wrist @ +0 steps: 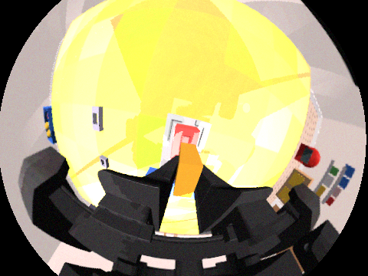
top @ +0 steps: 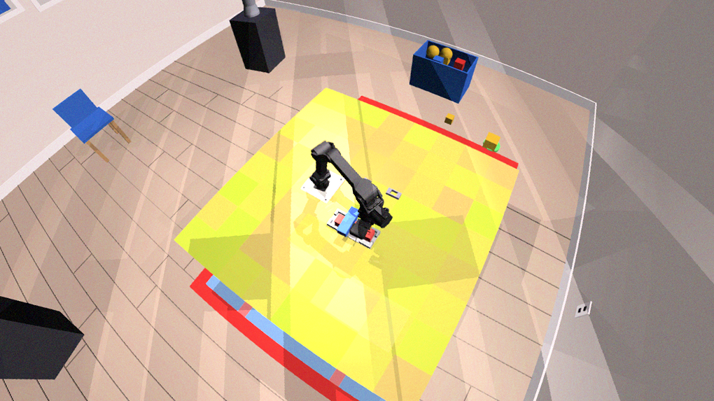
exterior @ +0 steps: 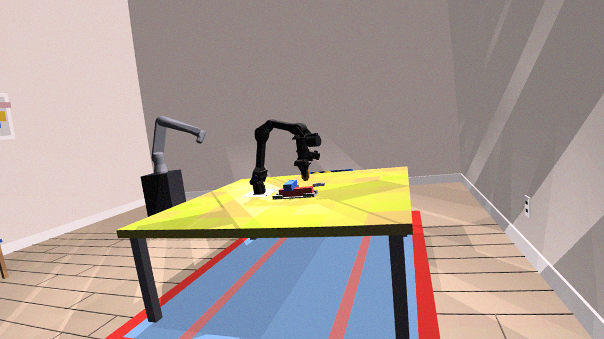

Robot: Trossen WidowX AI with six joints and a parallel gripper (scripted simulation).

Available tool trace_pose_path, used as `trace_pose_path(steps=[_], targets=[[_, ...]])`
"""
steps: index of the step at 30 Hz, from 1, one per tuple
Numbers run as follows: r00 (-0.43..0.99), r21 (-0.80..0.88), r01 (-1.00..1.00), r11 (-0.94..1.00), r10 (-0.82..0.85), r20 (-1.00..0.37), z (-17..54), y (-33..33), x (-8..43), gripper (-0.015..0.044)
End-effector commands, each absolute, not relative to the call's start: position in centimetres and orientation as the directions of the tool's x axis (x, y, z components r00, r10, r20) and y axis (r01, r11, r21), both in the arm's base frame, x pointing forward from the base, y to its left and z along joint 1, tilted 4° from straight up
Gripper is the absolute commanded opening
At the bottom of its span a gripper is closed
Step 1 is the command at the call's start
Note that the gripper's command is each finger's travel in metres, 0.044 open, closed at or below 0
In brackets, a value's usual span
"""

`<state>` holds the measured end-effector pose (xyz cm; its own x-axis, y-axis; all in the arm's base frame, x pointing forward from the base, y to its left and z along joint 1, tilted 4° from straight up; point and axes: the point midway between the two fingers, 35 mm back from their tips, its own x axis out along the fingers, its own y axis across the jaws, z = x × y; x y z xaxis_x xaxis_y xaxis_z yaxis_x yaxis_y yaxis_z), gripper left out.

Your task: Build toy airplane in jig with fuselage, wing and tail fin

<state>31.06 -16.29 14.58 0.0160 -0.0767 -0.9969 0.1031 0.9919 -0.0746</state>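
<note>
The red fuselage [top: 369, 234] [exterior: 301, 191] [wrist: 188, 129] lies in the white cradle [top: 367, 244] [wrist: 171, 119]. The blue wing [top: 346, 222] [exterior: 289, 185] lies across the fuselage; whether its tab is fully down is too small to tell. My gripper [exterior: 305, 174] [wrist: 188, 169] is shut on the orange tail fin [exterior: 306, 174] [wrist: 188, 169]. It holds the fin above the fuselage, close to its tail end, with a gap under it in the exterior view. In the wrist view the fin hides part of the fuselage, and the fingers hide most of the wing.
A small grey frame-like block [top: 393, 194] [exterior: 319, 184] [wrist: 97, 119] lies on the table beside the cradle. A smaller grey block [wrist: 103, 162] shows in the wrist view. The arm's white base plate [top: 314, 191] is behind the cradle.
</note>
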Motion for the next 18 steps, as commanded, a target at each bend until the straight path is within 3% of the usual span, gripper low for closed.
trace_pose_path(steps=[1, 18], targets=[[0.020, -0.074, 0.099, 0.992, -0.077, -0.997, 14.62, -16.33, 31.16, 0.0065], [0.020, -0.074, 0.099, 0.992, -0.077, -0.997, 13.78, -16.46, 31.34, 0.0065]])
